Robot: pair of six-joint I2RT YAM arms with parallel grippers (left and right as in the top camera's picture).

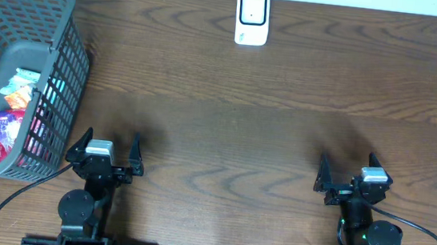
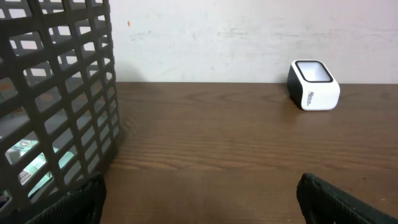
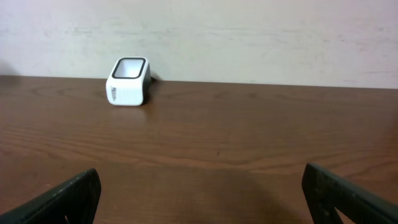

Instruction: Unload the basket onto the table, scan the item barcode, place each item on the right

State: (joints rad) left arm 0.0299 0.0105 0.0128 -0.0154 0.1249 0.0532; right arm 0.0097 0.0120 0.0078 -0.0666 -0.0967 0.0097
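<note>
Soft, even overhead light, faint diffuse shadows, slightly soft wrist views.

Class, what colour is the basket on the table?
The basket is grey, an open grid of slats; the overhead view shows it best.

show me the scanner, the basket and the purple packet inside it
scanner [image 1: 252, 11], overhead view, on its top face
basket [image 1: 65, 92], overhead view, on its right mesh wall
purple packet [image 1: 4, 132], overhead view, on its visible middle

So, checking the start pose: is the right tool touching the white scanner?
Apart. The overhead view shows the right tool open near the front edge, bare table between it and the scanner by the far edge.
</note>
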